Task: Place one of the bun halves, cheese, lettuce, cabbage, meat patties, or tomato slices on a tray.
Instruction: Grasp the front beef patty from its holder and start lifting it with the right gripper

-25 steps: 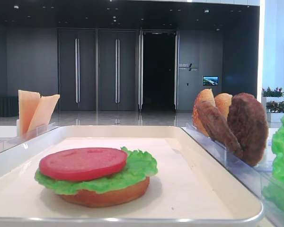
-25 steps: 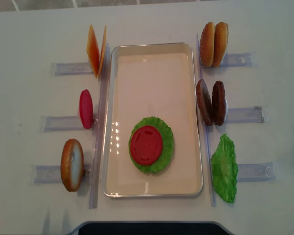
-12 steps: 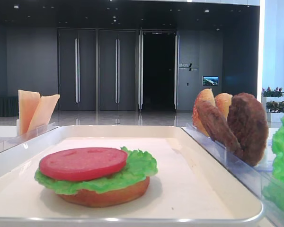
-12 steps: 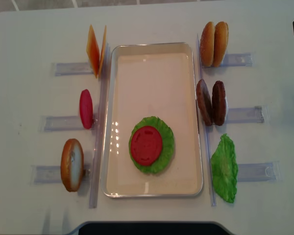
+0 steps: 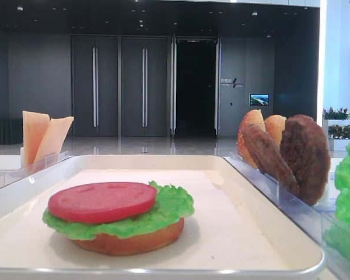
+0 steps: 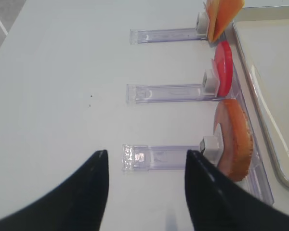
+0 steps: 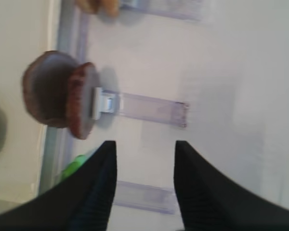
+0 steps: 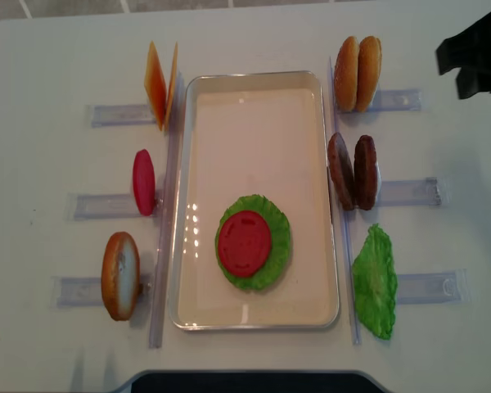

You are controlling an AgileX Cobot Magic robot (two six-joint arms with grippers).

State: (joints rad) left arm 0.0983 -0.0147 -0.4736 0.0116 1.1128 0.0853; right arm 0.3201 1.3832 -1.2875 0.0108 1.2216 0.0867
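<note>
Right gripper (image 7: 143, 159) hangs over the table (image 8: 49, 65) beside the meat patties (image 8: 353, 172), jaws apart, holding nothing. Left gripper (image 6: 145, 166) has its jaws spread and empty too.

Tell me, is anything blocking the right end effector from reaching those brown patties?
Nothing visible. The right end effector hangs open over bare table, and the patties stand upright in their clear holder just ahead, beside the tray.

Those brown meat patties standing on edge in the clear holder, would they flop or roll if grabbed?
The meat patties stand upright unsagging, so probably stiff. Round discs, one might roll if dropped on edge. Their ridged surface likely resists slipping.
</note>
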